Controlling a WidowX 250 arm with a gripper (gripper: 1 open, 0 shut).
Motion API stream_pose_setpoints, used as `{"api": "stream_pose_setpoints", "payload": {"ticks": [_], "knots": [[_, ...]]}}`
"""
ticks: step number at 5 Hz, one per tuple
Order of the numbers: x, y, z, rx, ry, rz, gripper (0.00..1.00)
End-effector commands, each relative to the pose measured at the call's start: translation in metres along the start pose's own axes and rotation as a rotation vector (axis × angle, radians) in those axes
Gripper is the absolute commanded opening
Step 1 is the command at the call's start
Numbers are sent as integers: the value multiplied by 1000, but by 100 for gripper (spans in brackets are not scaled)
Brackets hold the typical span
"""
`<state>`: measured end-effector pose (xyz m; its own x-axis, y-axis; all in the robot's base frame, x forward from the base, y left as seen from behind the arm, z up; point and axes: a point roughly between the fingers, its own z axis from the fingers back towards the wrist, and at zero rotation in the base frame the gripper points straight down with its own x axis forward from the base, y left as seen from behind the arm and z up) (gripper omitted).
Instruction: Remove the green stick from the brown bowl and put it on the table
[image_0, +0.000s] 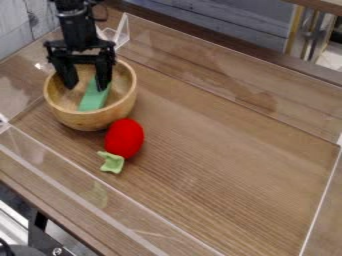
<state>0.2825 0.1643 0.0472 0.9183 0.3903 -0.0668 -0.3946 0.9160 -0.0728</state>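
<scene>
A brown wooden bowl (94, 112) stands at the left of the wooden table. Inside it lies a flat green stick (94, 98), leaning along the bowl's inner wall. My black gripper (83, 72) points straight down into the bowl. Its jaws are open, one finger (63, 72) on either side of the stick's upper end, which they partly hide. I cannot tell whether the fingers touch the stick.
A red ball (124, 137) sits on the table (227, 140) just right of and in front of the bowl, with a small green piece (112, 165) beside it. Clear plastic walls (174, 215) border the table.
</scene>
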Motion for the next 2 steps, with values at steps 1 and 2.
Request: {"api": "stream_pose_setpoints", "payload": {"ticks": [1, 2], "knots": [[-2, -10, 11, 11, -72, 64, 0], [-10, -17, 4, 7, -76, 116, 0]]}}
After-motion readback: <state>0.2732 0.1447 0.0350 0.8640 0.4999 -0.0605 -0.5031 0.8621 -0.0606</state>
